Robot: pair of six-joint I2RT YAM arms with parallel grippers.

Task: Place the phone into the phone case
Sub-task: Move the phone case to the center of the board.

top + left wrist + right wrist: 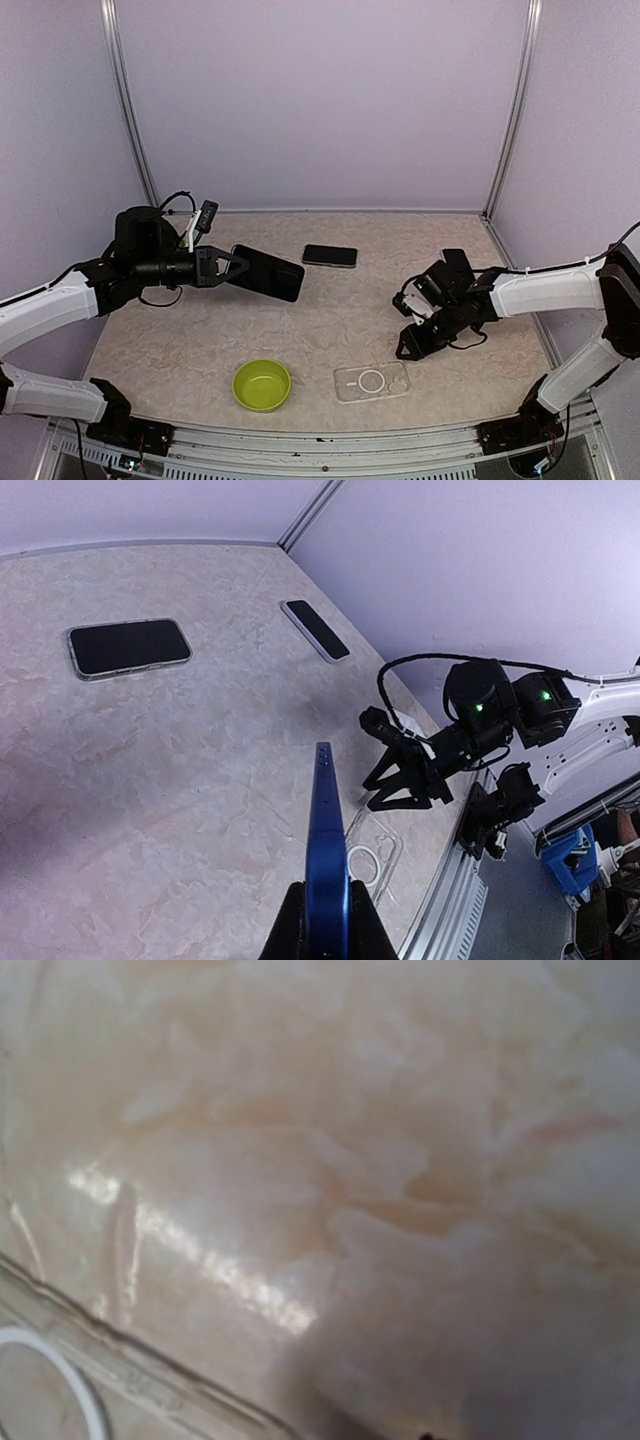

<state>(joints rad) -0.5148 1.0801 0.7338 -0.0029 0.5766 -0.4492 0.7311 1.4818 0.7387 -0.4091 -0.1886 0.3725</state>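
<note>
At centre-left of the top view, left pincer (238, 268) grips slim blue-edged dark phone (270, 276), held aloft. Lower centre: clear plastic phone case (372, 381) lies flat on counter (180, 350); right pincer (408, 345) sits just beside it, jaws apart. Risk: unpinned case skids when phone presses in.

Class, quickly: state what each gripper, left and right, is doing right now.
Left gripper: closed, holding the blue phone off the table.
Right gripper: open, holding nothing.
</note>
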